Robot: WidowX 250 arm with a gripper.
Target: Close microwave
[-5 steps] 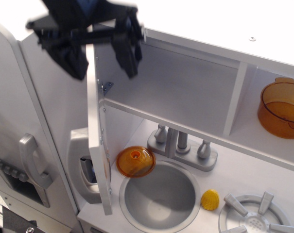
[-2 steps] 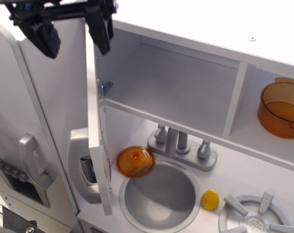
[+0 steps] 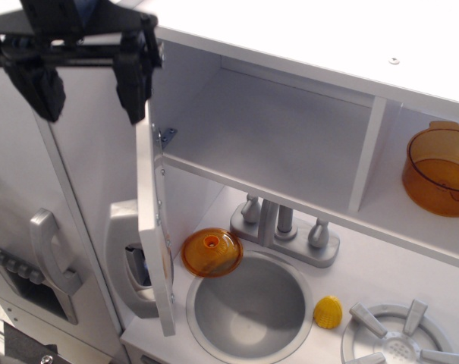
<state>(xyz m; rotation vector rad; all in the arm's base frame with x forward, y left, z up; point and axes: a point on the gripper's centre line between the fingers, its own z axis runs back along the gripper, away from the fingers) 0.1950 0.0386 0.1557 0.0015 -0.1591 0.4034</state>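
While the microwave (image 3: 290,144) still stands wide open as a light-grey box under the top of the toy kitchen, we see its door (image 3: 155,243) swung out toward us on the left, edge-on, hanging down in front of the worktop (image 3: 411,265). Nothing lies inside the compartment.

The black gripper (image 3: 85,83) sits at the top left, above and just to the outer side of the door's upper edge. A second ago it was further right, over the mouth of the compartment; it has since slid left past the door edge. Its jaws are open and hold nothing, one finger (image 3: 132,80) close by the door top and the other well out to the left. The door itself has not moved in that time.

We judge this shift puts the arm on the outer face of the door, where a sideways push to the right could swing it shut. Closing has not begun.

Smaller things: a round grey sink (image 3: 248,307), a silver tap (image 3: 286,231), an amber pot (image 3: 440,168) in the right-hand shelf, an amber lid (image 3: 212,252) beside the sink, and a small yellow lemon-like toy (image 3: 328,312).
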